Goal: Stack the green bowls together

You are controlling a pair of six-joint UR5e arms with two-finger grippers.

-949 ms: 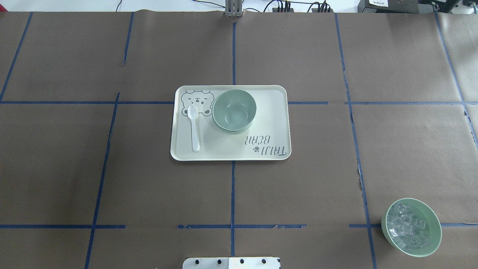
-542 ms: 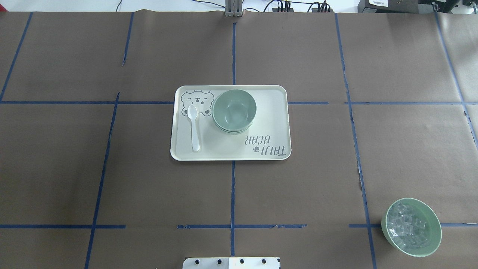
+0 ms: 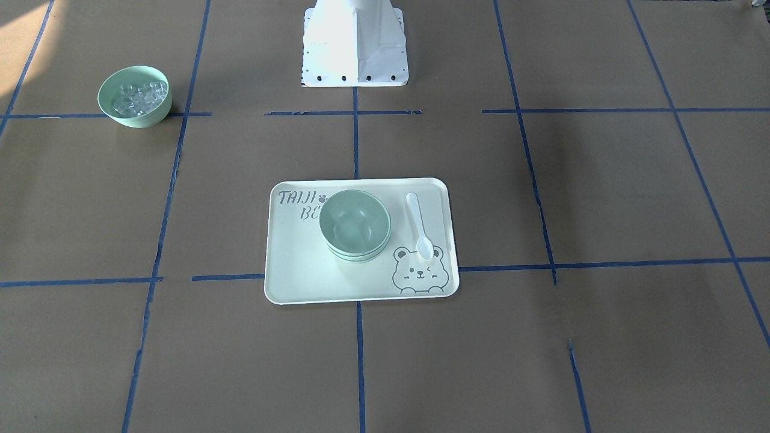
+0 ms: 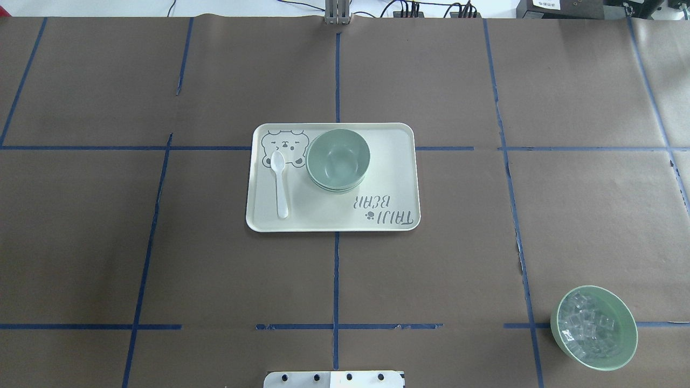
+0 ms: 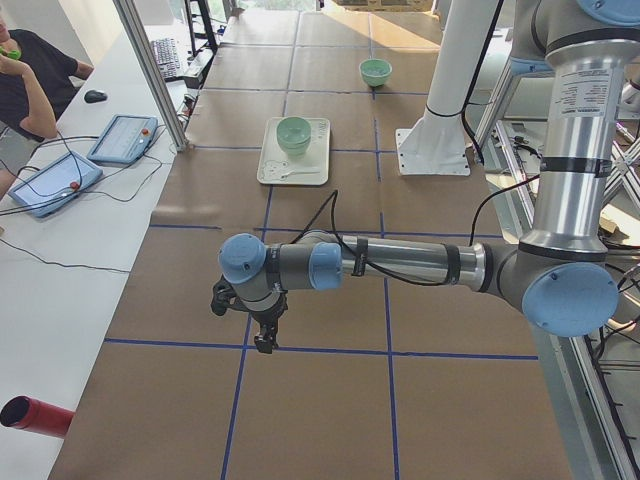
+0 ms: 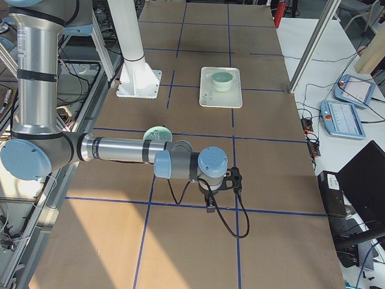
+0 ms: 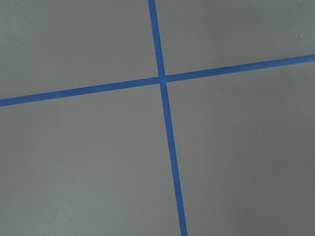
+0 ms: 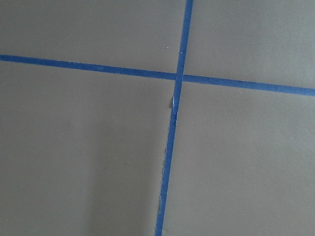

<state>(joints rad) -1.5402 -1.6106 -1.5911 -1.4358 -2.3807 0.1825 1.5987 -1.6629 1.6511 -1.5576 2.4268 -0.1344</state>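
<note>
The green bowls [image 4: 338,156] are seen nested in one stack on the bear-print tray [image 4: 393,167], at the side of the tray far from the robot. A white spoon [image 4: 280,186] is laid on the tray just beside them. A bowl with clear cubes [image 4: 593,327] is set on the surface [image 4: 161,258], well apart from the tray. Nothing is found shifted since the overhead pictures of a moment before. The left pincer [image 5: 264,340] and right pincer [image 6: 210,206] are held over bare surface far from the tray. Whether either is open or closed cannot be told.

Bowls [image 4: 338,160] nested on tray [image 4: 388,161], spoon [image 4: 280,186] to their L; cube-filled bowl [image 4: 593,327] well apart, robot's near R.
</note>
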